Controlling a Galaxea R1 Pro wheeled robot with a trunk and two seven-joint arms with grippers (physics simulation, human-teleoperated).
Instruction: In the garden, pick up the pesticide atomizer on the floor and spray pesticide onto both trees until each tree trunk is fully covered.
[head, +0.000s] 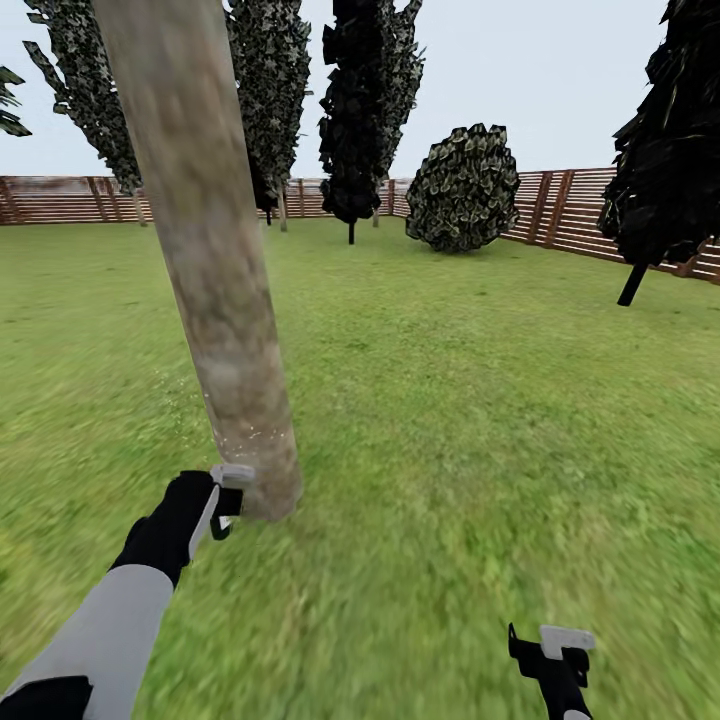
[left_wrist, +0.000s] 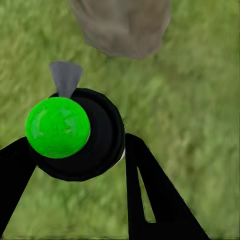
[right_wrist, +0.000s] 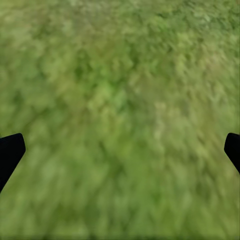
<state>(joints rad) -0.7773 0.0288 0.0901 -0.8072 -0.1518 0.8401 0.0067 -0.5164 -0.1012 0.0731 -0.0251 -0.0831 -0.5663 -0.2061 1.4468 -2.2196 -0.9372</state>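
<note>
No readable text, brand or label anywhere.

Counts: 1 thick grey-tan tree trunk (head: 205, 260) close up, leaning in head view; 1 round bush (head: 462, 188); approx 3 tall dark conifers by the fence (head: 560, 205) plus 1 dark tree (head: 670, 140) at right. 2 arms, 2 claws.

Left claw (head: 228, 500) low down, just beside the trunk base, on its left in head view. Left wrist view: left claw (left_wrist: 75, 150) clenched on the pesticide atomizer (left_wrist: 82, 137), a dark round bottle seen top-down w/ a bright green ball on top and a grey nozzle pointing toward the trunk base (left_wrist: 122, 25). Black fingers (left_wrist: 150, 190) flank the bottle on both sides, touching it.

Pale whitish specks of pesticide (head: 245, 432) scattered on lower trunk near the base, a few faint ones over the grass just left of it.

Right claw (head: 550, 650) low at right in head view, well apart from trunk, over bare grass floor (head: 450, 420). Right wrist view: finger tips (right_wrist: 10, 152) spread wide at opposite edges, released, nothing between them, grass (right_wrist: 120, 120) below.
</note>
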